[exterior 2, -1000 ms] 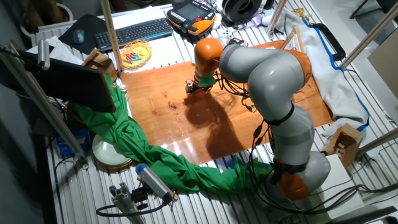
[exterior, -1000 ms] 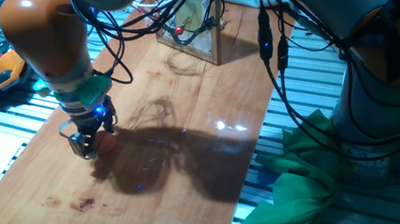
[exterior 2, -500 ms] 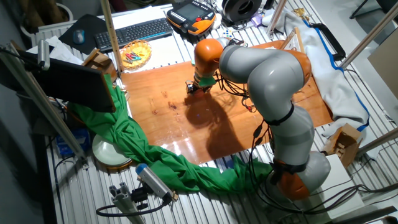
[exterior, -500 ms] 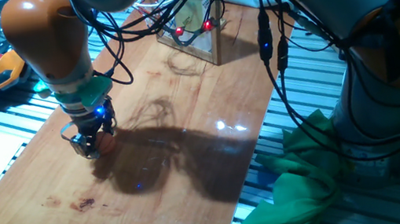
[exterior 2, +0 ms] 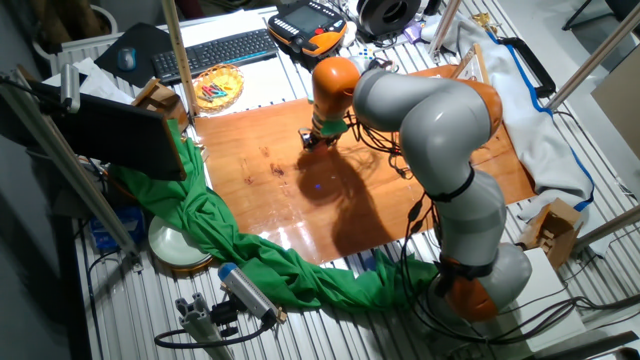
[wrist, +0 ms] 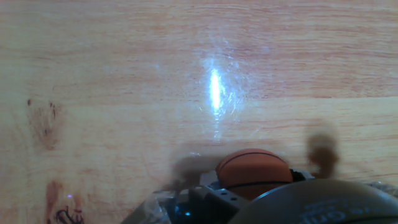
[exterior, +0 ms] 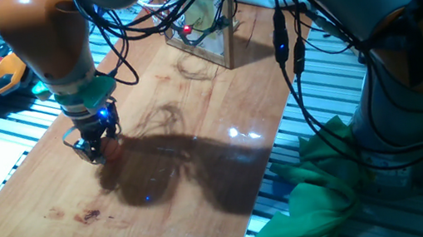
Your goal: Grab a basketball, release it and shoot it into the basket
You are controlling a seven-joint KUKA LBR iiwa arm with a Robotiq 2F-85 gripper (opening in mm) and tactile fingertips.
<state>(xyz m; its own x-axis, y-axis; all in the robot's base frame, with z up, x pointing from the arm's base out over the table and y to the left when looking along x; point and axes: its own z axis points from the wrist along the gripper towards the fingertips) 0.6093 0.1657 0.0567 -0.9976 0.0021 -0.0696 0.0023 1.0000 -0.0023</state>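
One small basketball (wrist: 254, 174) fills the bottom of the hand view, orange with thin dark seam lines curving across it, tucked against the gripper (exterior: 94, 149) hardware at the frame's lower edge. From one fixed view the fingers point down at the wooden table (exterior: 178, 174), low over it, with a sliver of orange showing at their tips beside the dark fingers; the jaws look closed around the ball, pinching it, though the pads themselves are too small to make out. Whether the ball sits on the wood or hangs just clear of it cannot be told. Around the hand the board lies bare, with only knots, dark stains and a bright glare patch on its glossy surface, and the arm's shadow spreading toward the middle. Near this spot runs the table's long edge, bordered by ribbed metal slats. Along the opposite edge green cloth (exterior: 321, 178) bunches up by the arm's base. Farther off, at the far end of the board, stands the basket (exterior: 203, 31), its backboard upright with a wooden edge and dangling cables in front of it, well apart from the gripper.
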